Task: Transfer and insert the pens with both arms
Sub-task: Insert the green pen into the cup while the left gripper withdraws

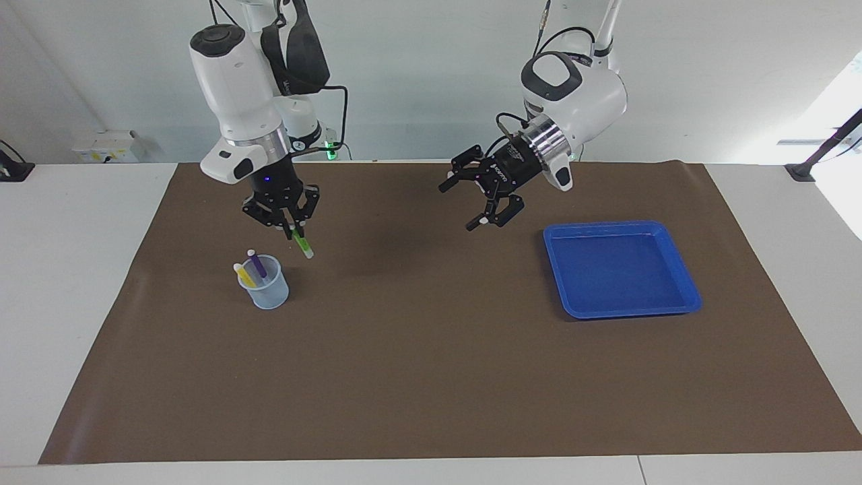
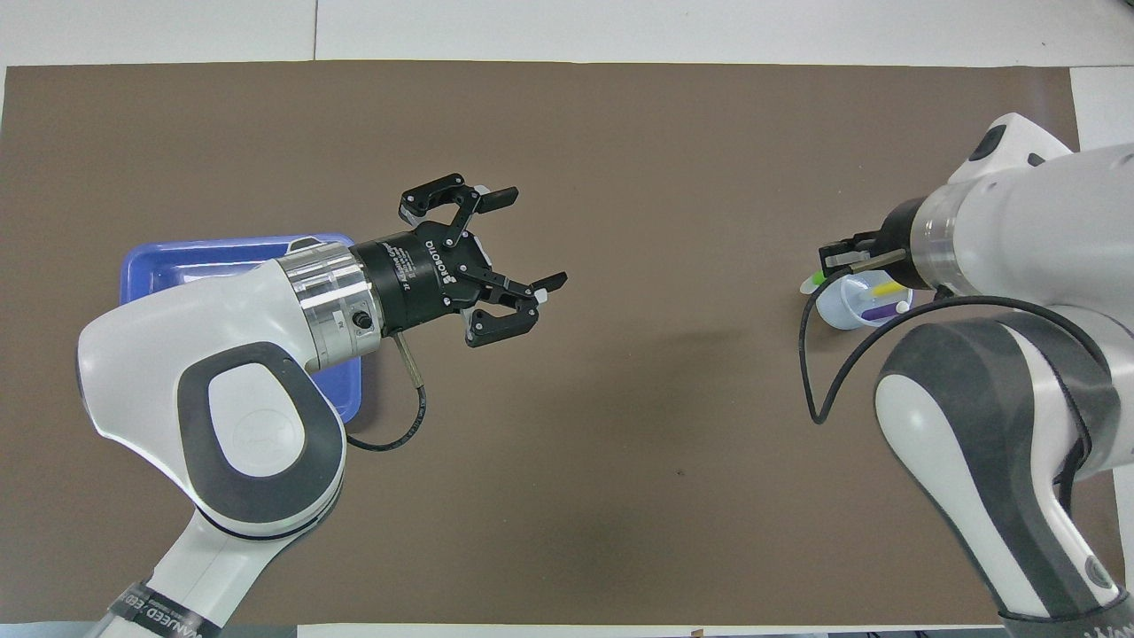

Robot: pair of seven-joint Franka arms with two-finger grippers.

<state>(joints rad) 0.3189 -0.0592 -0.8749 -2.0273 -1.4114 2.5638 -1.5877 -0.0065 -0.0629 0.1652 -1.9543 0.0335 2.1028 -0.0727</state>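
— Holding anything, the right claw [image 1: 291,228]?
— Yes, clamped on the green pen [image 1: 302,244], above the table beside the cup [image 1: 267,291] containing the purple pen [image 1: 256,263] and yellow pen [image 1: 243,275].
— Left claw [image 1: 479,206]?
— Spread wide, empty, near the blue tray [image 1: 680,269].

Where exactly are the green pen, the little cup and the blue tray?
green pen [image 1: 302,244], facing view, on its green barrel.
cup [image 1: 269,292], facing view, on its outer wall.
blue tray [image 1: 685,275], facing view, on its rim.

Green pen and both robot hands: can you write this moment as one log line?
right gripper: shut on green pen, beside cup | cup: holds purple pen, yellow pen | left gripper: open, beside blue tray
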